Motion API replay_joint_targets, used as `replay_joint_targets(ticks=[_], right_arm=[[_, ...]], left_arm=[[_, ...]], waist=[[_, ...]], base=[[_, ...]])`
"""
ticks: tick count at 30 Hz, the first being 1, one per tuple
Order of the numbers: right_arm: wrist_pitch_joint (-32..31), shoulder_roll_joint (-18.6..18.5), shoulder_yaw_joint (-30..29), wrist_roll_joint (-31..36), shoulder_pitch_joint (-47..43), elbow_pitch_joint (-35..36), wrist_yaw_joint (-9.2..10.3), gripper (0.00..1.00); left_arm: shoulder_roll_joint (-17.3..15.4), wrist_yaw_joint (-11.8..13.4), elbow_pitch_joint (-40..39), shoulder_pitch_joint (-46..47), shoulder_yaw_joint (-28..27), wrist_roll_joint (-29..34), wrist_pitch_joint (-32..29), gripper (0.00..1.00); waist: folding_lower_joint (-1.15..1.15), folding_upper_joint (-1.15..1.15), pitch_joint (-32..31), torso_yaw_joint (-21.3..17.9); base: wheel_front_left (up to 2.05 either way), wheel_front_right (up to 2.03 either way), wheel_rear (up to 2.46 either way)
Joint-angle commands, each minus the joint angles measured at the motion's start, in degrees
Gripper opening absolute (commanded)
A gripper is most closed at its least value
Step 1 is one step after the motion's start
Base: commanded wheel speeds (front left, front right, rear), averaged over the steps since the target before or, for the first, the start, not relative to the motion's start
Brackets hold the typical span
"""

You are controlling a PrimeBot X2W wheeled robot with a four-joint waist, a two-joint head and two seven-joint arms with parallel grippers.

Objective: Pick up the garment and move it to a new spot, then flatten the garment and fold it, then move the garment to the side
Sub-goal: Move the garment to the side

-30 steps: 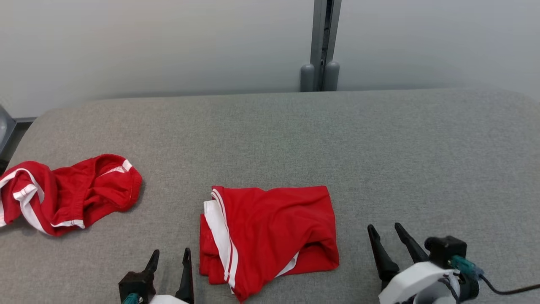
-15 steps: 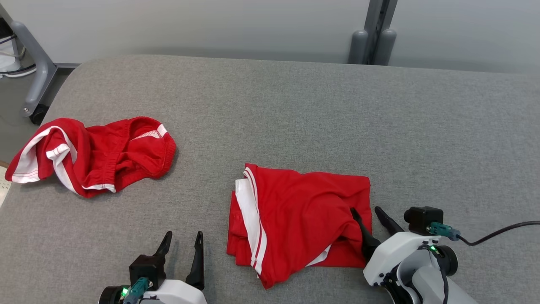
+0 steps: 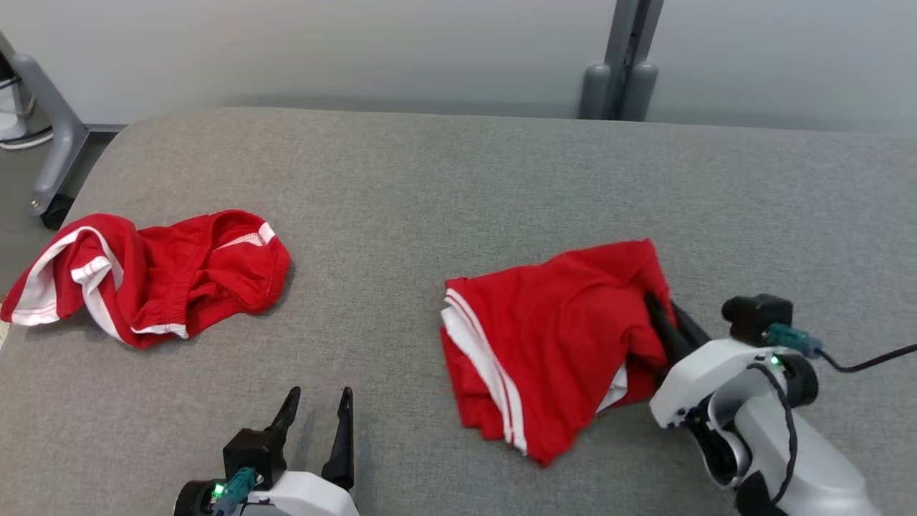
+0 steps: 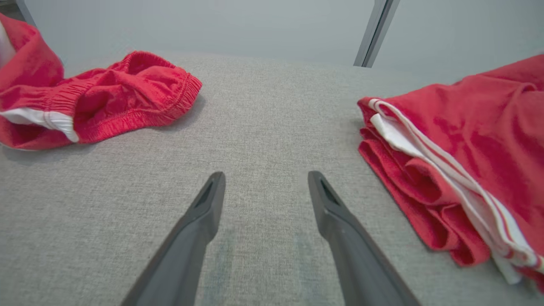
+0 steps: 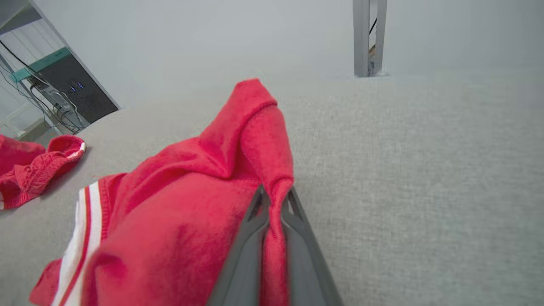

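The folded red garment (image 3: 551, 351) with white side stripes lies right of centre on the grey cloth-covered counter (image 3: 444, 193). Its right edge is bunched and raised. The right fingers (image 3: 660, 324) are closed on that edge, and a ridge of red cloth is pinched between them. The left fingers (image 3: 342, 437) stand spread and empty over bare counter, near the garment's striped left end. A second red garment (image 3: 157, 276) lies crumpled at the counter's far left, well apart.

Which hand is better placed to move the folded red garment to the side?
The right hand: it is shut on a raised fold at the edge of the folded garment. The left hand is open, apart from it, holding nothing.
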State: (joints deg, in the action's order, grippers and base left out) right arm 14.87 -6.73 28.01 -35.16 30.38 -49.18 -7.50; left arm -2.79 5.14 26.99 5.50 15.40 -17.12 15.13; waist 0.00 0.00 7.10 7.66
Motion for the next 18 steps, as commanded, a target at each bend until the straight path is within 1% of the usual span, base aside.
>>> replay_joint_targets(ticks=[1,3,6,10,18], right_arm=[[0.42,-0.20,-0.43,0.44,-0.19,0.24,0.02,0.00],[0.40,-0.62,-2.22,3.32,-1.11,2.33,0.01,0.00],[0.41,-0.26,-4.28,5.81,-3.17,3.70,0.01,0.00],[0.42,0.91,-4.97,6.78,-6.23,3.85,0.01,0.00],[0.43,2.38,-4.40,6.24,-11.05,4.10,0.01,0.00]], left_arm=[[-0.23,-0.19,-0.15,0.69,-0.04,-0.08,0.00,1.00],[-0.22,-0.30,-0.32,0.32,0.18,-0.22,0.00,1.00],[-0.22,-0.50,-0.35,-0.11,0.67,-0.49,0.00,1.00],[-0.23,-0.49,-0.48,-0.30,1.23,-0.63,0.00,1.00],[-0.23,-0.75,-0.76,1.18,2.13,-0.67,0.00,1.00]], waist=[[0.00,0.00,-0.72,-0.94],[0.00,0.00,-1.58,-2.40],[0.00,0.00,-2.78,-5.43],[0.00,0.00,-3.72,-11.17],[0.00,0.00,-3.99,-24.48]], base=[[0.00,0.00,0.00],[0.00,0.00,0.00],[0.00,0.00,0.00],[0.00,0.00,0.00],[0.00,0.00,0.00]])
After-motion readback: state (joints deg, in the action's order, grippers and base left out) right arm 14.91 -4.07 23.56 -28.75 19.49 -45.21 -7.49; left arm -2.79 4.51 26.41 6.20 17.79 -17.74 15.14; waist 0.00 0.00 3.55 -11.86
